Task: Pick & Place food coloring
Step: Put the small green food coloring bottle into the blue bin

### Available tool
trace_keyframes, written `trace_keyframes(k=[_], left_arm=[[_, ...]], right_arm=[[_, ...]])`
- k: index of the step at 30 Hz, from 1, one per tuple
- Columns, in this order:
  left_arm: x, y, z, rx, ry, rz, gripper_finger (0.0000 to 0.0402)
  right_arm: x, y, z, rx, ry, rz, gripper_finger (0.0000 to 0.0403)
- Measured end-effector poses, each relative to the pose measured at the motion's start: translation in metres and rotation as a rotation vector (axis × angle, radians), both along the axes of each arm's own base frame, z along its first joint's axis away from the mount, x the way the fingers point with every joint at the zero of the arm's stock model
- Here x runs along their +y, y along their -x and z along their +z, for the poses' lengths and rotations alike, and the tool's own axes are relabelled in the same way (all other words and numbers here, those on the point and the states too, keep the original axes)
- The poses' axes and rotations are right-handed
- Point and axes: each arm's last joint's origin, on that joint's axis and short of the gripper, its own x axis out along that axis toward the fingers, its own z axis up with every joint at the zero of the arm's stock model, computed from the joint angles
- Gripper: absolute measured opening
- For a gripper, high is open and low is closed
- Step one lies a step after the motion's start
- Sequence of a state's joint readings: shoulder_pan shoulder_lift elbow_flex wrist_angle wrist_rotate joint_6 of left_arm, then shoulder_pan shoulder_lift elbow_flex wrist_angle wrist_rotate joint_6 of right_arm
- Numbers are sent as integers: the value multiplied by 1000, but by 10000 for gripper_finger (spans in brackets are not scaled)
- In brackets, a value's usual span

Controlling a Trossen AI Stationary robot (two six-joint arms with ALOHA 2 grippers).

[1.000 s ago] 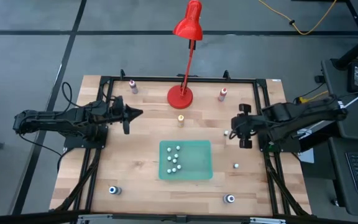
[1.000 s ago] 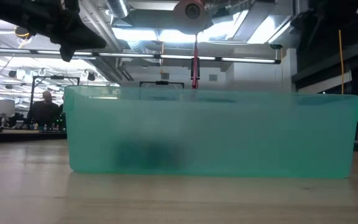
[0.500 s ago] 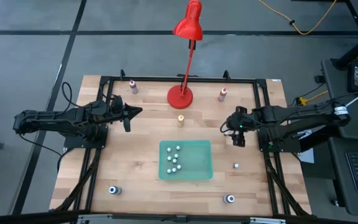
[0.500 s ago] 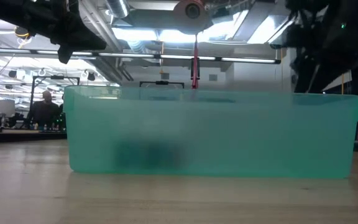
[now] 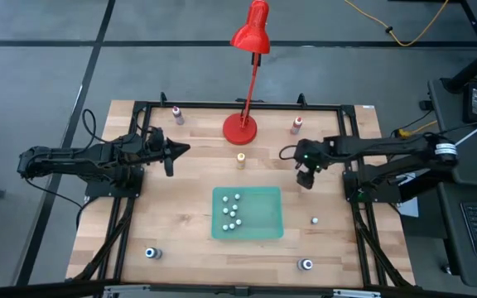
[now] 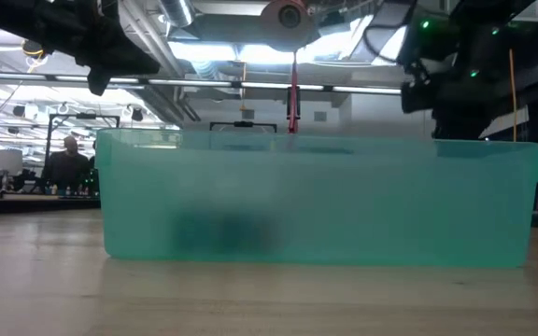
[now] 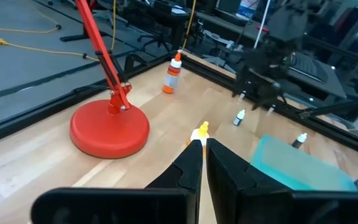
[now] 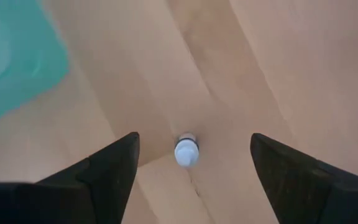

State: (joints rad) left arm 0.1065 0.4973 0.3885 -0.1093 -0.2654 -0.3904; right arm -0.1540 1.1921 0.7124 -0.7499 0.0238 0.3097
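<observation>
Your right end effector [image 8: 191, 163] hangs spread wide over a white-capped bottle [image 8: 186, 151], at two o'clock from the tray [image 5: 248, 213]; left end effector [image 7: 199, 163] pinched together.

Pale matt wood-grain table [image 5: 180, 215], translucent green plastic tray [image 5: 267, 225], glossy red lamp [image 5: 241, 127].

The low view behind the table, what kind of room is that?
Probably a robotics lab or workshop: bare ceiling pipes and strip lights, a person at a desk far behind, and a wooden table with a black metal frame carrying two robot arms.
</observation>
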Motion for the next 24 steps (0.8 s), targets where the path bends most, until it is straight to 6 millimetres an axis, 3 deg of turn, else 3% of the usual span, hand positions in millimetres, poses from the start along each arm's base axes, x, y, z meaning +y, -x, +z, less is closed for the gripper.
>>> trace_keyframes(k=[9,24], left_arm=[[-1,-1,0,3,1,-55,17],[-1,0,0,15,-35,-50,17]], right_arm=[[-2,-4,-15,85,-82,-231,307],[-3,-14,-33,144,-136,-328,307]])
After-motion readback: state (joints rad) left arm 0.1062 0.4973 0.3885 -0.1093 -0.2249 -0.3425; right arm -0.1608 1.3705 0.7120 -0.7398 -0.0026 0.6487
